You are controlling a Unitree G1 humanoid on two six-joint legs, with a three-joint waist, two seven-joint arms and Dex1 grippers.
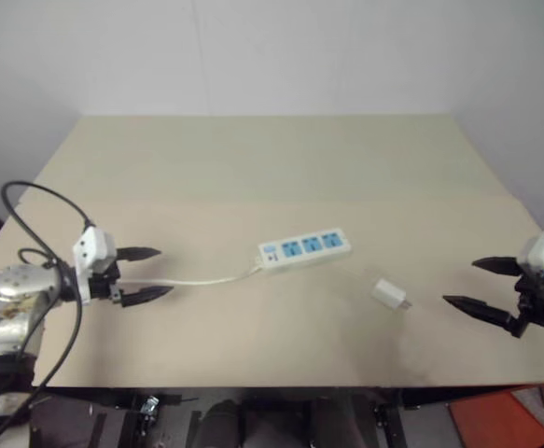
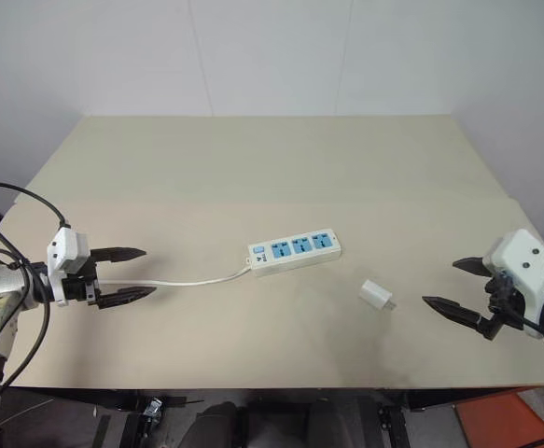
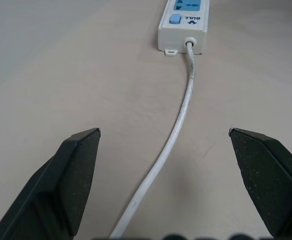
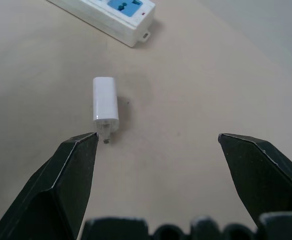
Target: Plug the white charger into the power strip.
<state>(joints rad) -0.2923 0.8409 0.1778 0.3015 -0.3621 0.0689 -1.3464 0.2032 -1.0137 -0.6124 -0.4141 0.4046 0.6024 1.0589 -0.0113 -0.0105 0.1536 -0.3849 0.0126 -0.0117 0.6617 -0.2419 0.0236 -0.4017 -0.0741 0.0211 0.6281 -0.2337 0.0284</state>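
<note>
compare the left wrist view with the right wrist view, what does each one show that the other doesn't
Left wrist view alone: the thin white cord running across the table into the switch end of the power strip, between the open left gripper fingers.

Right wrist view alone: the white charger lying on its side, prongs toward the camera, close ahead of the open right gripper.

Both: the power strip, each seen from an opposite end, resting on the beige table, and neither gripper holds anything.

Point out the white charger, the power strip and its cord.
white charger (image 2: 376, 294), right eye view, its body.
power strip (image 2: 294, 252), right eye view, middle socket face.
cord (image 3: 178, 125), left wrist view, mid-length.
</note>
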